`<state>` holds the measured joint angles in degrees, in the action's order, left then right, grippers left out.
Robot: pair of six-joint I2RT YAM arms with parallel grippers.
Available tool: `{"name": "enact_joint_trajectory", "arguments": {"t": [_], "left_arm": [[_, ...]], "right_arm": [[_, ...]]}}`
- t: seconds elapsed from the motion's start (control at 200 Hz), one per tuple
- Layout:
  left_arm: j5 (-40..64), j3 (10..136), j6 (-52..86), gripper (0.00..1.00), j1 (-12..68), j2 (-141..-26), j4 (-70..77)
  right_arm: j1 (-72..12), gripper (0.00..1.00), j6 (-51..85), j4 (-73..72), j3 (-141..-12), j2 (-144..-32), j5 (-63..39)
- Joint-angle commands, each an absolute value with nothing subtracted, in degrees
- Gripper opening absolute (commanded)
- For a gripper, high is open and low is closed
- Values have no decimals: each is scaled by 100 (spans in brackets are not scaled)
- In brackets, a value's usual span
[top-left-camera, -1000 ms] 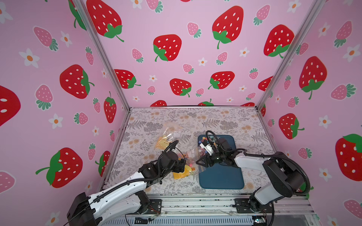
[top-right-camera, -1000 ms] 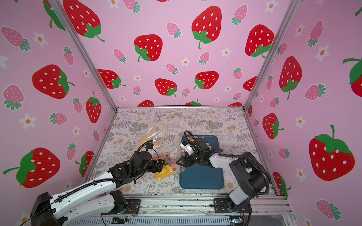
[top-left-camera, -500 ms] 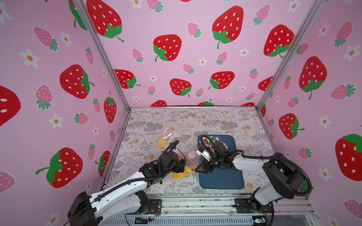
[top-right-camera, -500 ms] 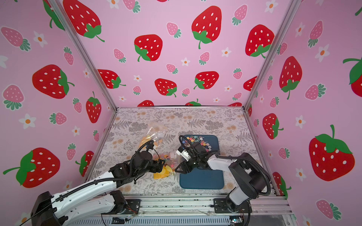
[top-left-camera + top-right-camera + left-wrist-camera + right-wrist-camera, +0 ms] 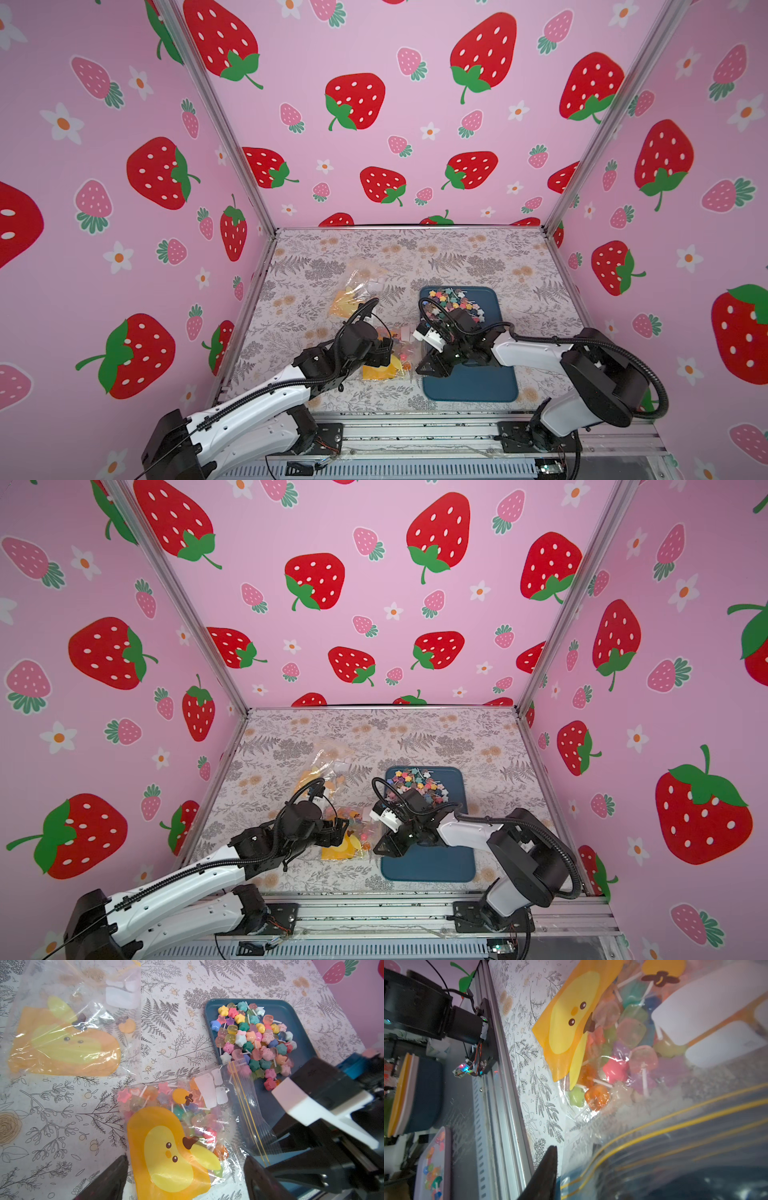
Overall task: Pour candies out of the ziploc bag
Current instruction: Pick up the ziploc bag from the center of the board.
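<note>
The ziploc bag (image 5: 390, 361) (image 5: 353, 845) (image 5: 176, 1126), clear with a yellow-orange print, lies flat and is full of candies (image 5: 623, 1057). Its yellow-lined mouth (image 5: 247, 1113) rests on the blue tray (image 5: 469, 386) (image 5: 428, 866) (image 5: 295, 1009). More candies (image 5: 457, 303) (image 5: 417, 787) (image 5: 253, 1041) are heaped at the tray's far end. My left gripper (image 5: 388, 353) (image 5: 343, 831) (image 5: 185, 1180) is open and straddles the bag's printed bottom end. My right gripper (image 5: 420, 368) (image 5: 377, 850) (image 5: 577, 1163) has its jaws drawn in on the bag's mouth; the plastic hides one finger.
A second clear bag (image 5: 353, 291) (image 5: 320, 771) (image 5: 62, 1039) with the same print lies flat farther back on the left. The metal front rail (image 5: 500, 1105) runs close by the bag. Pink walls close in three sides.
My right gripper has come down and forward from above the tray to the bag's mouth, and its jaws have narrowed on the plastic. The left arm has not moved.
</note>
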<state>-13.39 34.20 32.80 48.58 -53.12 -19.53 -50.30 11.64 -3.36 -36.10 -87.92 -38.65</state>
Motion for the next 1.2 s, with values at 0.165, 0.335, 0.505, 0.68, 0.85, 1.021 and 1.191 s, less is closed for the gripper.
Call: {"name": "enact_joint_trajectory", "arguments": {"t": [0.165, 0.335, 0.505, 0.68, 0.85, 1.021, 1.191], "left_arm": [[-1664, 3340, 3313, 89, 4824, -5057, -2071], [-1670, 3294, 3113, 90, 4804, -4878, -2019], [-1163, 2924, 2397, 92, 4808, -4351, -1467], [-175, 2521, 1335, 92, 4820, -3695, -907], [-118, 2616, 927, 92, 4865, -3722, -1344], [-77, 2765, 954, 91, 4954, -4237, -1514], [-305, 2918, 1055, 87, 5331, -4927, -1550]], "right_arm": [[-5089, 0, 1169, -439, -3624, -8826, -3896], [-4983, 0, 1760, -787, -3772, -8385, -4392], [-4606, 0, 2477, -880, -4202, -8005, -4626], [-4324, 0, 3121, -954, -4724, -8055, -4708], [-4191, 0, 3369, -950, -5072, -8138, -4759], [-4081, 0, 3380, -871, -5203, -8209, -4776], [-3935, 0, 3384, -861, -5147, -8125, -4785]]}}
